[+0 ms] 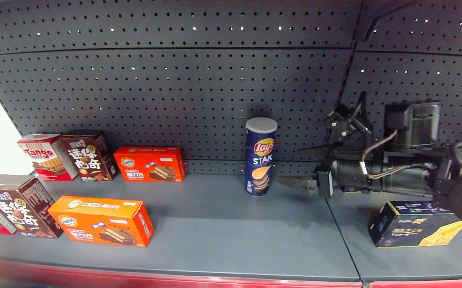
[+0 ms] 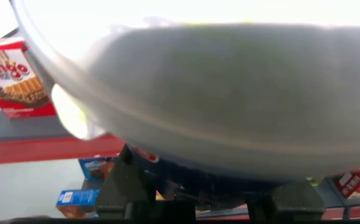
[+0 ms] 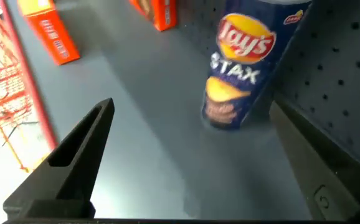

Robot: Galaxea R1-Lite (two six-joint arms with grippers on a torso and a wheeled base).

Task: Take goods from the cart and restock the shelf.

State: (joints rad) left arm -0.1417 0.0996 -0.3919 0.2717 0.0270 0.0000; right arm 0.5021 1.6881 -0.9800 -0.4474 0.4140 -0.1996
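Fingers (image 1: 299, 185) spread wide, empty | right gripper (image 1: 289, 165) level over shelf (image 1: 215, 224) | tips just beside chip can (image 1: 260, 160)

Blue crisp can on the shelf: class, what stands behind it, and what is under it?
Behind the crisp can is the dark pegboard back panel; under it, the grey shelf board. The can covers the patches directly behind and beneath it.

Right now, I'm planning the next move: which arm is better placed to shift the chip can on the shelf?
Right. Its open hand sits just beside the can, facing it. The left hand is off near the wafer box at the shelf's left end, with something bulky against it.
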